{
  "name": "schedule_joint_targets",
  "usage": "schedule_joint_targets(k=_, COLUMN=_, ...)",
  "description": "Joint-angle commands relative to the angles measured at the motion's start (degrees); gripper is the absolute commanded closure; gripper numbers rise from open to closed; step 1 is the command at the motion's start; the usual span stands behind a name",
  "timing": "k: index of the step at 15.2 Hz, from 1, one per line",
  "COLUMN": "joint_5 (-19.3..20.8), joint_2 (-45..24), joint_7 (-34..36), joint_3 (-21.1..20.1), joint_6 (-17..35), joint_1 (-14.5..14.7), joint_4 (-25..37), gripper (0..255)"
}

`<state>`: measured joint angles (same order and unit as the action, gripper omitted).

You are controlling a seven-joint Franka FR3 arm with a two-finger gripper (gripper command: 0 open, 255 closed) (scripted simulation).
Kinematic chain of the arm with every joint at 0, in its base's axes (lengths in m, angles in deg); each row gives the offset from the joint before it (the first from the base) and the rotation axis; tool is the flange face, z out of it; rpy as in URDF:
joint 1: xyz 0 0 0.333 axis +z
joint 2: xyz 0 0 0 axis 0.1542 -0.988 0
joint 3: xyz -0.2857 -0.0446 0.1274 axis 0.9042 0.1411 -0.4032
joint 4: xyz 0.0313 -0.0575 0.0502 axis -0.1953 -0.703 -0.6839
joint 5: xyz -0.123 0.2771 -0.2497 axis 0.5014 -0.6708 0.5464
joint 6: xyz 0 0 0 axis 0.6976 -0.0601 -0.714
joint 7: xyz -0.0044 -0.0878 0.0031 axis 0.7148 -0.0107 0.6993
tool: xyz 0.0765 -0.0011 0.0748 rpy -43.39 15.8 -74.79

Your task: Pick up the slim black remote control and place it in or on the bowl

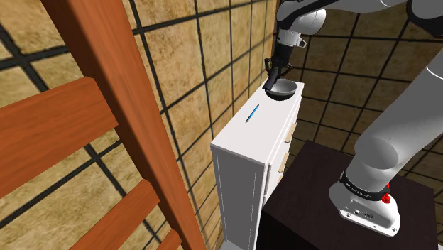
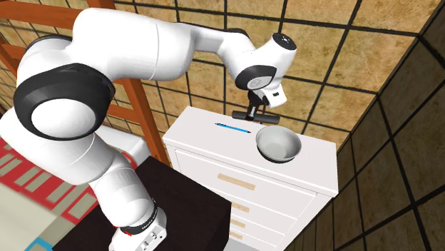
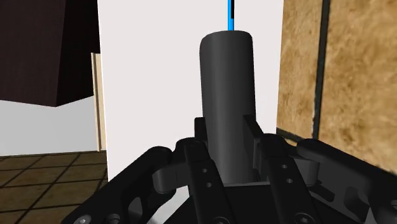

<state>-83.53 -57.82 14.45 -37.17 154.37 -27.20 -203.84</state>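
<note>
The remote [image 3: 226,89] was pinched in the gripper [image 3: 227,130]. It needed to be centred over the bowl [image 2: 278,145] before release.

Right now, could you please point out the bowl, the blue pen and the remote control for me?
bowl [image 2: 278,144]: second exterior view, inside of its basin.
blue pen [image 1: 253,113]: shoulder view, middle of its shaft.
remote control [image 3: 226,89]: wrist view, middle of its dark face.

Field note: I read the carrier as a white chest of drawers [image 2: 214,146] with tan handles on the drawer fronts. Two things sit on its flat top. A grey bowl [image 2: 278,145] stands upright near one end. A thin blue stick [image 2: 233,127] lies flat near the bowl, not touching it.
</note>
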Motion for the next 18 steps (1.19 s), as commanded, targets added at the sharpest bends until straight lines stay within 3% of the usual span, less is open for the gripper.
schedule_joint_targets(k=1, joint_5=-0.23, joint_2=-2.4, joint_7=-2.58, joint_3=1.51, joint_6=-0.75, joint_1=-0.98, joint_4=2.4, gripper=255)
schedule_joint_targets(k=8, joint_5=-1.95, joint_2=-12.04, joint_7=-10.67, joint_3=5.94, joint_6=-5.35, joint_1=-4.89, joint_4=13.76, gripper=255)
schedule_joint_targets(k=18, joint_5=-3.55, joint_2=-14.27, joint_7=-13.22, joint_3=5.7, joint_6=1.37, joint_1=-4.88, joint_4=8.77, gripper=255)
